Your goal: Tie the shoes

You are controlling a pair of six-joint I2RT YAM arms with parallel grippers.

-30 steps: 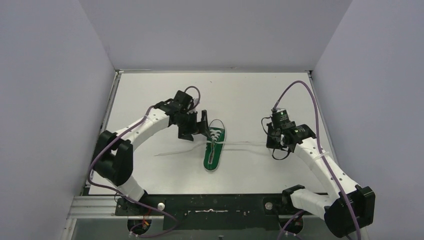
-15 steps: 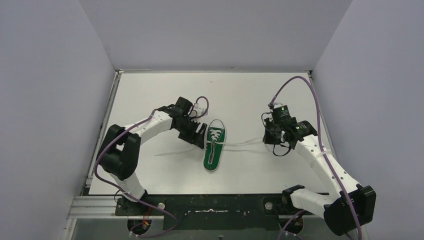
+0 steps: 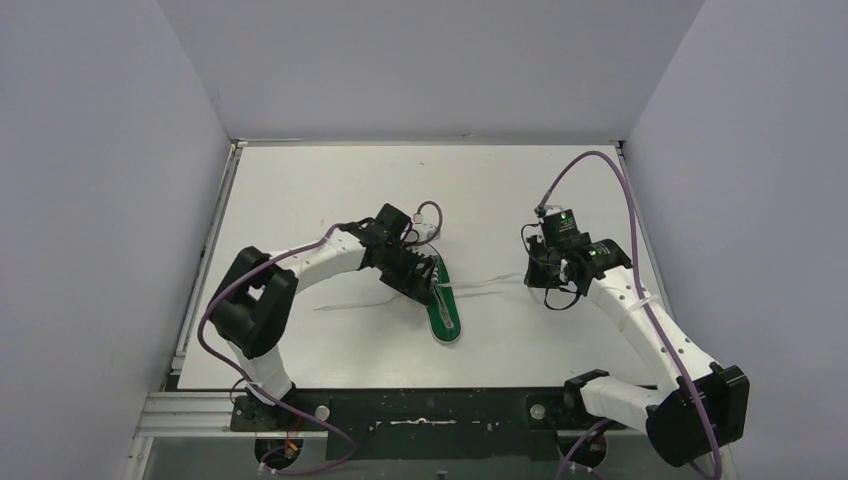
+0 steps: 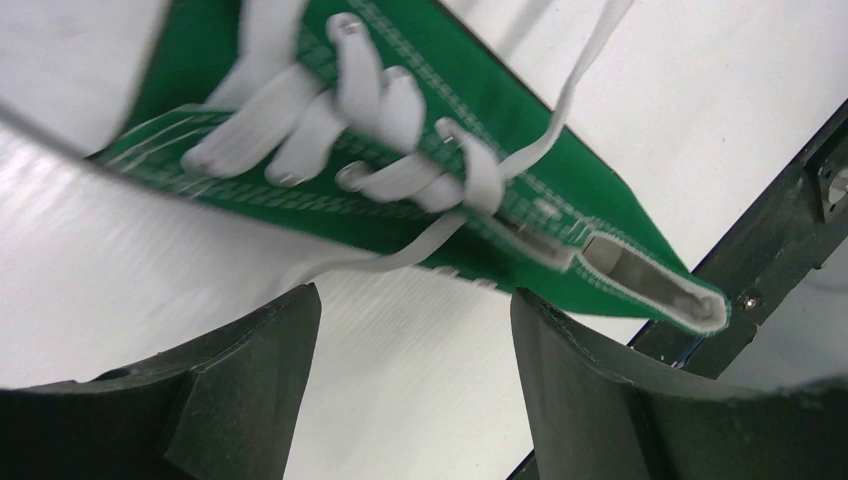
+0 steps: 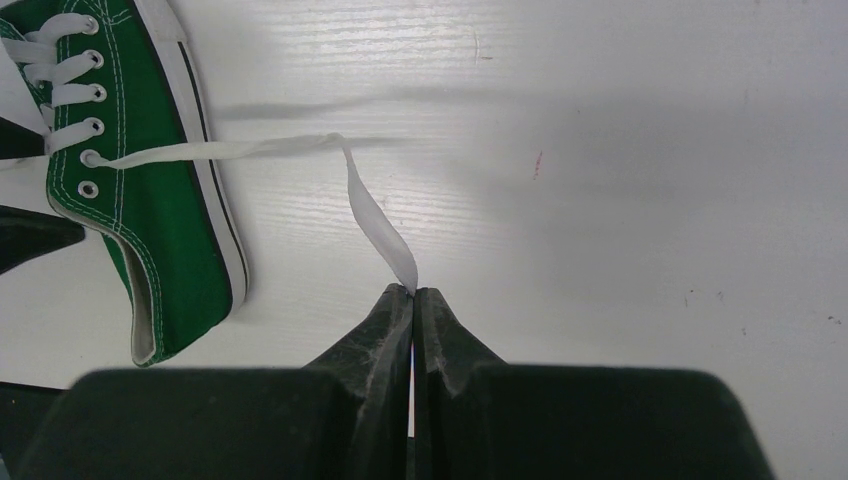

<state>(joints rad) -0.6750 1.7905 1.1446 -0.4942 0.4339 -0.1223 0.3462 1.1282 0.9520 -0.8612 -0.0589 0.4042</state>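
The shoe [image 3: 446, 310] is a green sneaker with white laces, lying slanted mid-table with its heel toward the near right. My left gripper [image 3: 424, 279] hovers over its toe end. In the left wrist view that gripper [image 4: 412, 298] is open, with only bare table between the fingers. The laced upper [image 4: 400, 130] lies just beyond the tips, and one lace [image 4: 400, 258] crosses in front of them. My right gripper [image 3: 548, 284] is shut on the right lace end [image 5: 385, 235]. That lace runs slack from it back to the shoe's eyelets [image 5: 90, 158]. The left lace [image 3: 345, 303] trails across the table.
A black frame rail [image 3: 430, 410] runs along the table's near edge and shows close behind the heel in the left wrist view [image 4: 790, 200]. Grey walls enclose the white table [image 3: 300, 200] on three sides. Purple cables loop above both wrists.
My left arm swung right and down onto the shoe and its jaws narrowed. The shoe slid right and turned, heel swinging rightward. The right gripper stayed shut on its lace, barely moving.
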